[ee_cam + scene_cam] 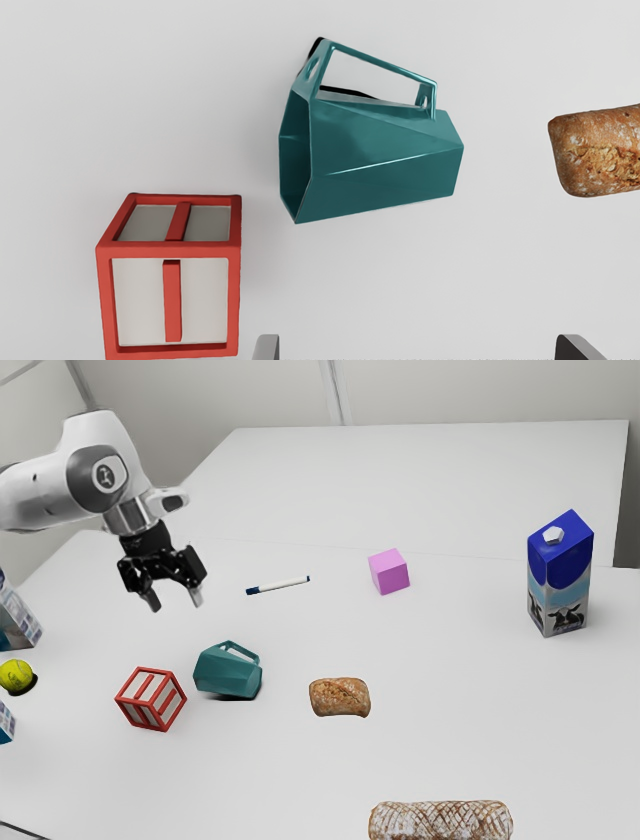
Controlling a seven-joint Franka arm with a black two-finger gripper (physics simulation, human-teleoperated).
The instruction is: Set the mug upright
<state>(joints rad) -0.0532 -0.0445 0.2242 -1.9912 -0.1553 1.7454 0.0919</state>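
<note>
The gripper (175, 601) hangs above the smooth white table (450, 690), its fingers spread wide with nothing between them. Lower than the fingertips, the faceted teal mug (228, 672) lies on its side. Pale walls (480, 390) stand well apart from the gripper, beyond the table.

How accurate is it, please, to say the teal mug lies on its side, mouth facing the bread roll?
The direction is wrong: in the wrist view, the teal mug lies on its side, mouth facing away from the bread roll.
</note>
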